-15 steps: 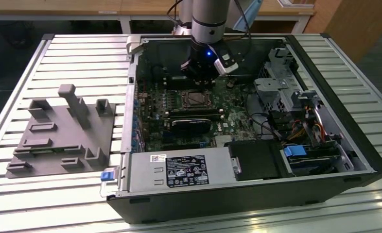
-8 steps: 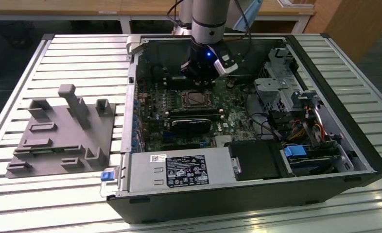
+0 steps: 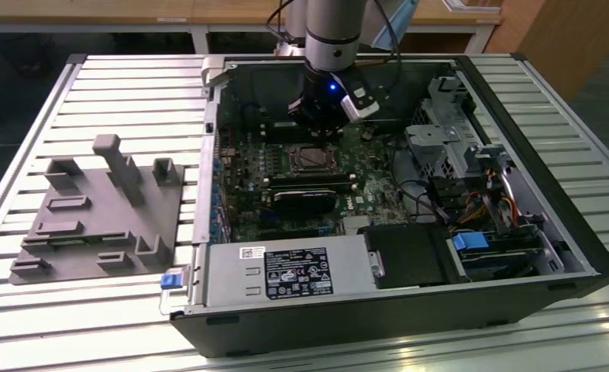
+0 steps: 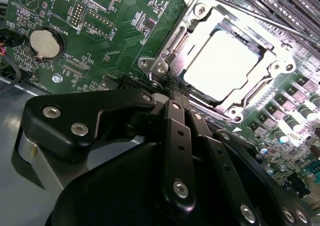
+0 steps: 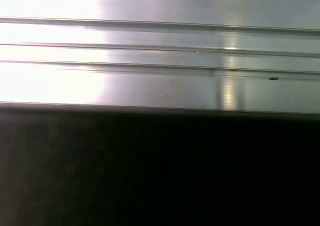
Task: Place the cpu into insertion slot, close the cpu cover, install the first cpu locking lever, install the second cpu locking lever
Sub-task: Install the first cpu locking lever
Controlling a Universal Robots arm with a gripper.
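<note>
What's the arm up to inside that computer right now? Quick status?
Gripper shut, tips at the socket's edge. Cpu seated in the slot, cpu cover down around it. Nothing in the way.

Open room above the insertion slot [image 3: 311, 158]; case walls [image 3: 221, 116] and drive cage [image 3: 439, 143] flank it.

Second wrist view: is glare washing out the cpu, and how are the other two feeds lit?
In the second wrist view glare whitens the cpu top, though the cpu cover frame reads clearly. First wrist view: bright reflections above, black below. Exterior view: unevenly lit, the gripper above the motherboard.
</note>
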